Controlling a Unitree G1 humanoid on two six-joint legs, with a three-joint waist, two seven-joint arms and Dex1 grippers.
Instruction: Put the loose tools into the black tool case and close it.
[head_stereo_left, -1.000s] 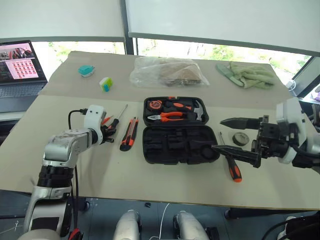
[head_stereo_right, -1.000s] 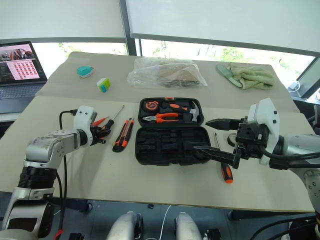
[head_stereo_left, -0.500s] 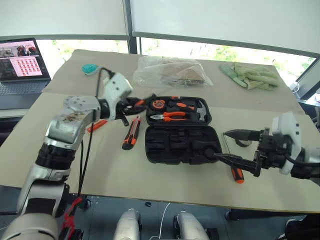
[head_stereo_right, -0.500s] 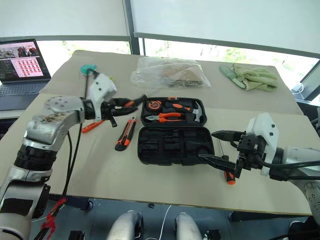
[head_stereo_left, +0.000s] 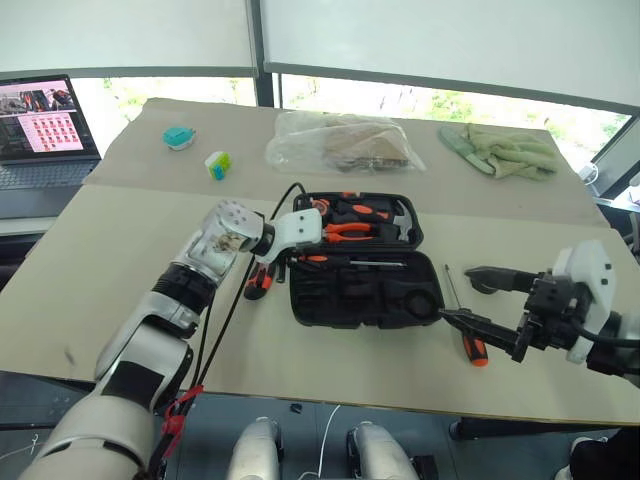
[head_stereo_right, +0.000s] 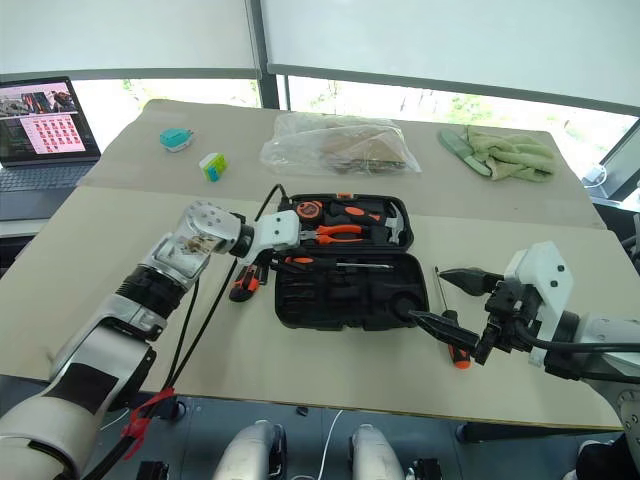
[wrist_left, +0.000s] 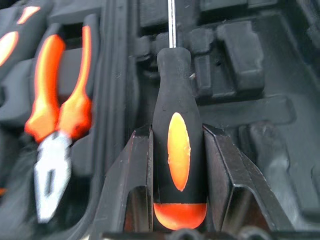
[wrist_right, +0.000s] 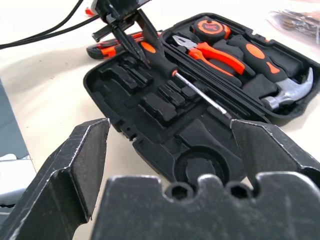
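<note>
The laptop (head_stereo_left: 42, 130) sits at the upper left of the head view, at the table (head_stereo_left: 120, 270) edge. To its right on the table lie a small teal object (head_stereo_left: 179, 137) and a small green-and-white object (head_stereo_left: 215, 165).

The left gripper (wrist_left: 175, 165) is at centre frame, over the left end of the black tool case (head_stereo_left: 365, 292). Its jaws are clamped on the handle of an orange-and-black screwdriver (wrist_left: 176, 150). The shaft of this screwdriver runs to the right across the near half of the case, over the moulded recesses. Whether the shaft rests on the recesses cannot be told.

The utility knife (head_stereo_left: 258, 282) lies on the table just left of the case, partly hidden by the left arm.

The case lies open at centre frame. The far half holds the orange-handled pliers (head_stereo_left: 340, 230), a hammer (head_stereo_left: 400, 222) and a round orange-and-black item (wrist_right: 209, 29). A clear plastic bag (head_stereo_left: 340, 145) lies beyond the case at upper centre.

A second screwdriver (head_stereo_left: 468, 335) lies on the table just right of the case, handle toward the near edge.

The right gripper (head_stereo_left: 480, 300) hovers at lower right of the frame, above that screwdriver. Its jaws stand wide apart and hold nothing. The grey tape roll is partly visible behind the upper finger.

Green cloth (head_stereo_left: 500, 150) lies at the upper right.
</note>
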